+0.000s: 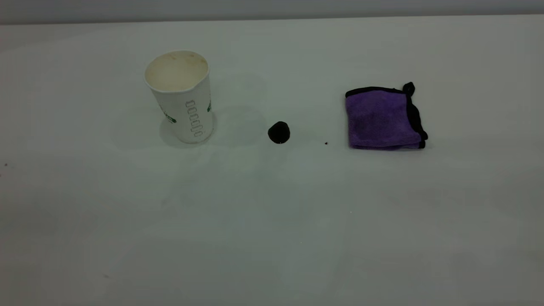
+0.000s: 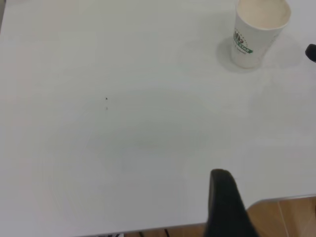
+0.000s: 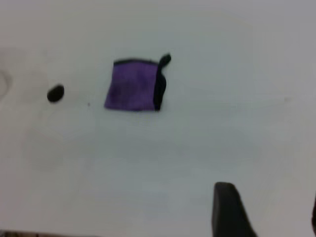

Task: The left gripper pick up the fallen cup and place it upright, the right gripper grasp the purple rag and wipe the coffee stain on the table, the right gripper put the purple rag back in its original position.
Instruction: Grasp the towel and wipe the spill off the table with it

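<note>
In the exterior view the cup [image 1: 182, 97] stands upright on the tabletop [image 1: 272, 221], at the left. The coffee stain [image 1: 279, 132] lies between it and the purple rag [image 1: 383, 117] — apart from both.

In the left wrist view the cup [image 2: 258, 31] is far off, and one black finger of the left gripper [image 2: 225, 207] shows; how its jaws stand I cannot tell.

In the right wrist view the purple rag [image 3: 135, 86] lies folded near the coffee stain [image 3: 55, 93]. The right gripper [image 3: 261, 212] holds nothing — its jaws are apart.
</note>
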### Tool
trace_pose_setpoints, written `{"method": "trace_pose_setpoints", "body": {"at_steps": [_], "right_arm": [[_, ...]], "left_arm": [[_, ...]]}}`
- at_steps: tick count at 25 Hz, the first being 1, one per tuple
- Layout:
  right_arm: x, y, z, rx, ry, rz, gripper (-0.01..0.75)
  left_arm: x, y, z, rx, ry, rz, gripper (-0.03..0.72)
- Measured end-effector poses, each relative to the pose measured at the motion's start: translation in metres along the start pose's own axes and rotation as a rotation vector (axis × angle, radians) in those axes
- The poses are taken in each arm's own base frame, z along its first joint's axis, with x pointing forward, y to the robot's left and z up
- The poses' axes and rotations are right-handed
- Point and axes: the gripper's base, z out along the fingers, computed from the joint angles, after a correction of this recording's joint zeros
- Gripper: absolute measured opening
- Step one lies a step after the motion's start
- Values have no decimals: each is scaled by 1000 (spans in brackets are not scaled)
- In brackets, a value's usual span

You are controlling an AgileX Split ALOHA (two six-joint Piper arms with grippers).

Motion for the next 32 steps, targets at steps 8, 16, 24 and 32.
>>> {"method": "trace_pose_setpoints", "body": {"at_steps": [8, 16, 24, 32], "right_arm": [[-76, 8, 40, -75, 75, -145, 572], [-116, 11, 149, -202, 290, -242, 574], [-95, 35, 263, -265, 465, -305, 574], [-64, 49, 360, -248, 625, -346, 565]], "left_arm": [[1, 0, 0, 0, 3, 0, 474], [1, 0, 0, 0, 4, 0, 474], [1, 0, 0, 0, 4, 0, 474], [1, 0, 0, 0, 4, 0, 474]]}}
